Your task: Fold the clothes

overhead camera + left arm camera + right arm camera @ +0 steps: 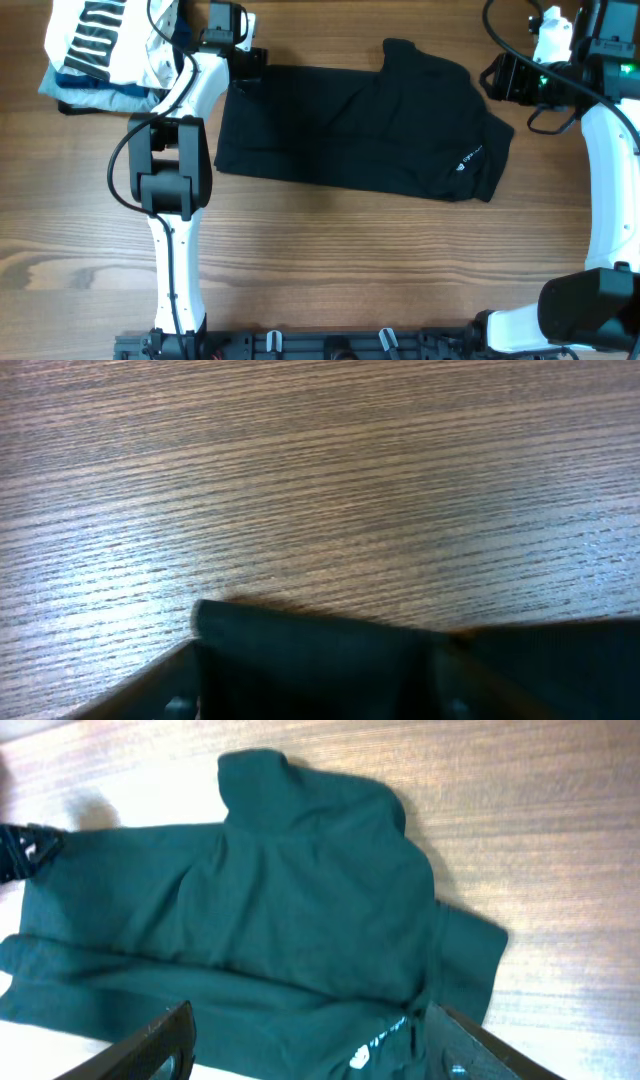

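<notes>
The black T-shirt (350,130) lies partly folded across the middle of the wooden table, its small white logo (467,160) near the right end. My left gripper (243,75) is at the shirt's far-left corner. In the left wrist view its fingers (315,705) are spread, with a corner of black fabric (320,650) lying between them. My right gripper (495,78) hovers off the shirt's far-right edge. In the right wrist view it is open and empty (310,1060), above the shirt (280,910), and the logo (375,1045) shows between the fingers.
A pile of other clothes sits at the far left corner: a white garment with black stripes (100,35) on light-blue and dark-blue folded pieces (90,95). The arm bases and a black rail (330,345) run along the near edge.
</notes>
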You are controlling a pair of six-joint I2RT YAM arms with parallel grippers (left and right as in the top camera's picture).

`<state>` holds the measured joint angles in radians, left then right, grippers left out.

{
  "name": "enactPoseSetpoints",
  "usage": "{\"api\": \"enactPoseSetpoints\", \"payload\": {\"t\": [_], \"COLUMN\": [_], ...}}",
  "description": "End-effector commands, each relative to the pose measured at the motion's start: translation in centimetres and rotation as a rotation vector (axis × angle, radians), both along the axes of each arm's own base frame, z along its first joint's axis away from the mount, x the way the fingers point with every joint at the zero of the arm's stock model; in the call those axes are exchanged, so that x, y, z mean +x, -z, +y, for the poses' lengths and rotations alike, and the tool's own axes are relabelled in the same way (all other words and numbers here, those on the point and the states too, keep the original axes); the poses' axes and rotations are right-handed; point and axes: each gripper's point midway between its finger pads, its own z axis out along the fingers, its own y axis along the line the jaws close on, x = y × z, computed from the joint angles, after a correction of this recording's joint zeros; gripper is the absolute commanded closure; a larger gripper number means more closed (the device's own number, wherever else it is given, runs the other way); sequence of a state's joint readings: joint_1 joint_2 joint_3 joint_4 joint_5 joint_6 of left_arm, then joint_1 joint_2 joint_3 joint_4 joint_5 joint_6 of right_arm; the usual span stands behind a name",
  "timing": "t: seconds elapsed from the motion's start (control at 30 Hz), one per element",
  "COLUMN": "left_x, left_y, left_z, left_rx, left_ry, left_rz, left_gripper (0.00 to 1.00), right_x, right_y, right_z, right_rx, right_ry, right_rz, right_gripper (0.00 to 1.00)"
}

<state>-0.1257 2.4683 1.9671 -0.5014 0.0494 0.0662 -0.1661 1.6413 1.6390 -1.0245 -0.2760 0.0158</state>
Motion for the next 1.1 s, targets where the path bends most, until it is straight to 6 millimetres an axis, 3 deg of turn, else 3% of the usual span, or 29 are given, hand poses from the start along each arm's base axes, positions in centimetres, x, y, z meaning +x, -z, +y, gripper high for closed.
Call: {"api": "enactPoseSetpoints", "payload": {"t": [0.0, 0.13, 0.17, 0.23, 0.3, 0.37, 0.43, 0.53, 0.67, 0.93, 0.97, 1.0, 1.07], "left_x": [-0.8, -2.3, -2.9, -4.3, -5.8, -6.6, -7.5, -8.6, -9.4, -9.6, -9.6, -9.5, -9.6], "left_y": [2.7, 3.5, 3.8, 4.0, 3.4, 2.7, 1.3, 0.0, 0.1, 0.2, 0.2, 0.2, 0.2], "left_z": [-0.3, 0.0, 1.3, 3.5, 4.5, 4.9, 5.0, 5.1, 5.0, 5.0, 5.0, 5.0, 5.1], "left_rx": [-0.005, 0.01, 0.046, 0.097, 0.084, 0.076, 0.075, 0.082, 0.092, 0.094, 0.093, 0.091, 0.089], "left_ry": [-0.012, -0.02, -0.113, -0.253, -0.322, -0.359, -0.381, -0.381, -0.378, -0.378, -0.381, -0.384, -0.393], "left_rz": [0.061, 0.13, 0.161, 0.211, 0.268, 0.294, 0.318, 0.346, 0.376, 0.383, 0.383, 0.383, 0.385], "left_gripper": [0.63, 0.91, 0.96, 0.96, 0.96, 0.96, 0.96, 0.96, 0.96, 0.96, 0.96, 0.96, 0.96], "right_x": [1.3, 3.6, 4.9, 7.5, 9.9, 11.8, 14.4, 16.2, 17.3, 17.2, 17.2, 17.1, 16.7], "right_y": [0.6, 0.6, 0.6, 0.8, 1.9, 3.6, 7.6, 12.4, 17.2, 23.5, 23.7, 23.9, 23.9], "right_z": [0.6, 2.0, 2.4, 3.1, 3.9, 4.5, 4.6, 3.7, 3.2, 3.5, 3.5, 3.6, 3.6], "right_rx": [-0.007, -0.005, -0.01, -0.033, -0.073, -0.099, -0.125, -0.088, -0.069, -0.056, -0.054, -0.052, -0.048], "right_ry": [-0.03, -0.045, -0.039, -0.021, -0.023, -0.024, 0.013, 0.068, 0.089, 0.076, 0.074, 0.073, 0.07], "right_rz": [-0.018, -0.076, -0.111, -0.175, -0.219, -0.236, -0.228, -0.19, -0.159, -0.084, -0.08, -0.077, -0.056], "right_gripper": [0.29, 0.34, 0.36, 0.4, 0.39, 0.34, 0.29, 0.28, 0.28, 0.29, 0.32, 0.42, 0.85]}}
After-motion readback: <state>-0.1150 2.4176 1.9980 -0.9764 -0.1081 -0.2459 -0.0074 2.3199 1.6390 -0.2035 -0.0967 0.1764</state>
